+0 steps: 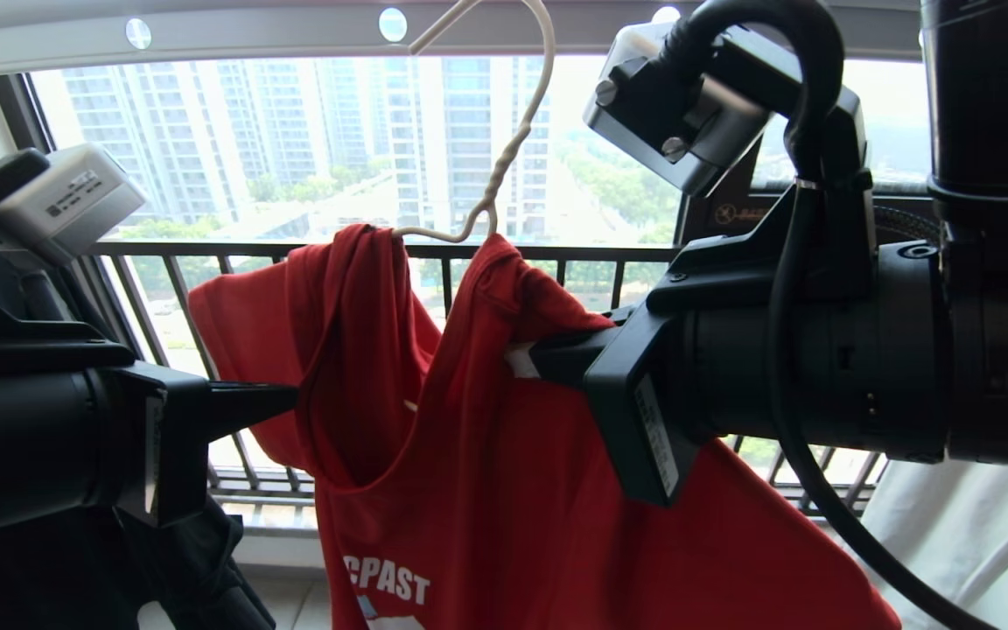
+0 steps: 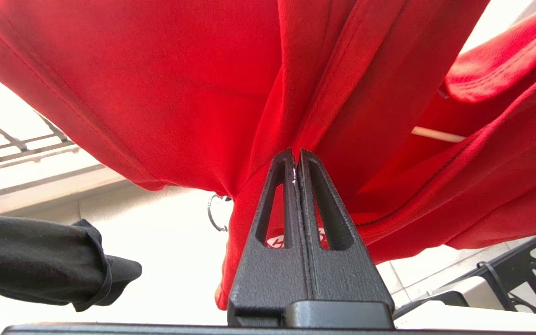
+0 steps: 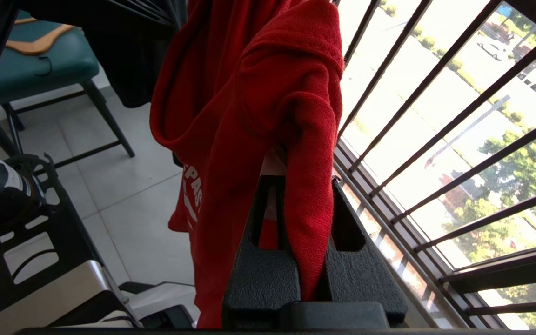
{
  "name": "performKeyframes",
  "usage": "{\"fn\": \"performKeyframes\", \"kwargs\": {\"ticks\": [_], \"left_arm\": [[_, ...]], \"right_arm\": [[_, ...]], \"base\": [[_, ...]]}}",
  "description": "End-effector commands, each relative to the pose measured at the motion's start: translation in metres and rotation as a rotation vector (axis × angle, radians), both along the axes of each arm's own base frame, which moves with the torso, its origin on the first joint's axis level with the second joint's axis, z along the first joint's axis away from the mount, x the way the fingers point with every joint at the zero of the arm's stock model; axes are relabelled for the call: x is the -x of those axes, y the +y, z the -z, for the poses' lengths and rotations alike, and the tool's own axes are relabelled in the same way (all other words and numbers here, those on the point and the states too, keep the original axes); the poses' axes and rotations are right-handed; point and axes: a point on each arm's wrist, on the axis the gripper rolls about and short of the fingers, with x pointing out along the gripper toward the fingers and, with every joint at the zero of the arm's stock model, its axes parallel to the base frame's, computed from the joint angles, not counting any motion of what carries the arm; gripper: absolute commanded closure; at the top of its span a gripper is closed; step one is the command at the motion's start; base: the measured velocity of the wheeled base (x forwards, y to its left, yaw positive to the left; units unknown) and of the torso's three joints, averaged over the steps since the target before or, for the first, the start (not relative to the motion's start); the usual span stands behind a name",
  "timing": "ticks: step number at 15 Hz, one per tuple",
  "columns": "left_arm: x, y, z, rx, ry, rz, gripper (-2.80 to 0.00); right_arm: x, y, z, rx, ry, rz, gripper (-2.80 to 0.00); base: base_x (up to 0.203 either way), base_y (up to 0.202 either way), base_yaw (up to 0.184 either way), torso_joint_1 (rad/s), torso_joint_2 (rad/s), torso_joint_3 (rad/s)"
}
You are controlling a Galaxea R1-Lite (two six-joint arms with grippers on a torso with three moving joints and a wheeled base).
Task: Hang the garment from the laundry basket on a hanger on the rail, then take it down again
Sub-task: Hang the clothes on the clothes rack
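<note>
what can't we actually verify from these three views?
- Top of the hanger hook: cut off by the head view's top edge.
- Hanger shoulders: under the garment; the left wrist view shows one short stretch.
- Right gripper, shut on the garment: whether it also clamps wire, cloth covers that.
- Left gripper tips: whether much cloth is pinched, folds hide it.
- Chest lettering: partly cut off or folded.
- Laundry basket: in no view.

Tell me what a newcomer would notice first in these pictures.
The bright red short-sleeved T-shirt fills the middle, draped over a thin cream-white wire hanger in front of the grey metal overhead rail. From either side a black claw grips its cloth: the left claw pinches a fold, and the right claw is shut on the bunched shoulder. Behind them, a dark barred window railing fronts sunlit tower blocks.
</note>
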Motion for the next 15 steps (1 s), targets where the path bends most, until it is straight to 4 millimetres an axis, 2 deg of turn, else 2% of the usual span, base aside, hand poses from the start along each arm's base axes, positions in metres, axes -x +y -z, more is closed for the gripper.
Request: {"fn": "performKeyframes", "kwargs": {"ticks": [1,6,12,13,15], "left_arm": [[0.008,0.007,-0.008,0.039,-0.031,0.002,0.00],[0.012,0.011,-0.021,0.159,-0.121,-0.005,0.00],[0.005,0.005,-0.011,0.063,-0.023,-0.015,0.00],[0.005,0.005,-0.008,0.035,0.003,-0.016,-2.80],[0.002,0.002,-0.004,0.008,0.023,-0.017,-2.80]], "right_arm": [[-0.001,0.003,0.005,0.018,0.010,-0.002,0.00],[-0.007,0.022,0.025,0.072,0.051,-0.018,0.00],[-0.006,0.022,0.018,0.037,0.051,-0.013,0.00],[-0.006,0.022,0.016,0.033,0.048,-0.012,0.00],[-0.005,0.020,0.013,0.023,0.042,-0.010,0.00]], "base": [[0.000,0.000,0.000,0.000,0.00,0.000],[0.000,0.000,0.000,0.000,0.00,0.000],[0.000,0.000,0.000,0.000,0.00,0.000],[0.000,0.000,0.000,0.000,0.00,0.000],[0.000,0.000,0.000,0.000,0.00,0.000]]}}
